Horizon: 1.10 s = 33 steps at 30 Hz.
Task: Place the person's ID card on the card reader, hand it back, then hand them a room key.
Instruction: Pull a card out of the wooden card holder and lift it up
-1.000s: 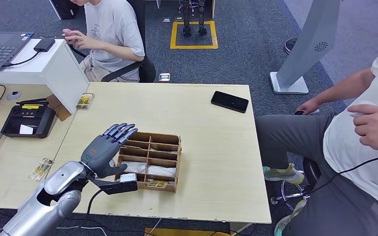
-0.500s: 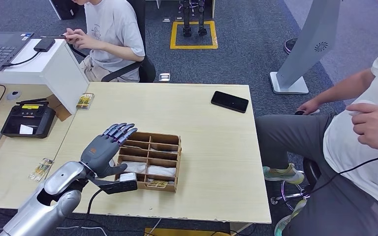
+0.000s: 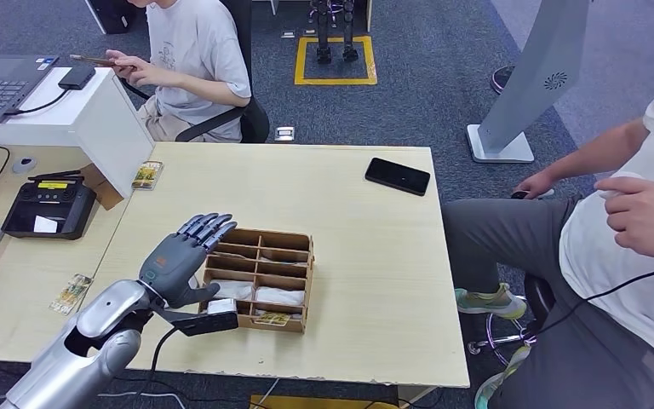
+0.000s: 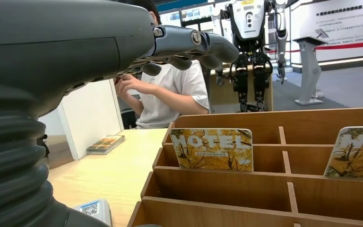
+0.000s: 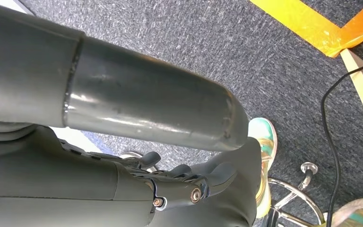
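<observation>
Hovering unchanged, the left hand (image 3: 173, 260) is staying open and empty, fingers extended over the far-left corner of the wooden key box (image 3: 260, 278); room key cards (image 4: 212, 149) are standing in it, so grasping appears not yet begun.

The counter (image 3: 366, 247) is showing pale wood, the divided tray (image 3: 260, 277) brown, its hotel cards (image 4: 212, 149) yellow with autumn trees, the phone (image 3: 398, 175) black.
</observation>
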Available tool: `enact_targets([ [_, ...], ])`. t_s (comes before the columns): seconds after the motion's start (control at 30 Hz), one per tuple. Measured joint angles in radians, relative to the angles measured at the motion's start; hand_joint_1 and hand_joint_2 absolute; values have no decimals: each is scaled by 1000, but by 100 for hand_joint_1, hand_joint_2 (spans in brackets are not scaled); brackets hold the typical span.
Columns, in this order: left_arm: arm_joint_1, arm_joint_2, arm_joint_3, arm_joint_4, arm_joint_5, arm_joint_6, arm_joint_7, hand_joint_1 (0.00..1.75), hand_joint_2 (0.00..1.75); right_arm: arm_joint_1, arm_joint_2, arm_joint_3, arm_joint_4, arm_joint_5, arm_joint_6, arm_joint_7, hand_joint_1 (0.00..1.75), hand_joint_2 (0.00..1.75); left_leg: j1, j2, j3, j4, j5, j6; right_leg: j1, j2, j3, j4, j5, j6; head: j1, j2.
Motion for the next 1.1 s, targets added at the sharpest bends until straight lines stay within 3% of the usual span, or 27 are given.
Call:
enact_targets([
  [1.1,-6,-14,0,25,-8,9,2,0,175,-1,0,4,0,0,0,4,0,0,0,0,0,0,0,0,0,0,0,0,0,0,0,0],
])
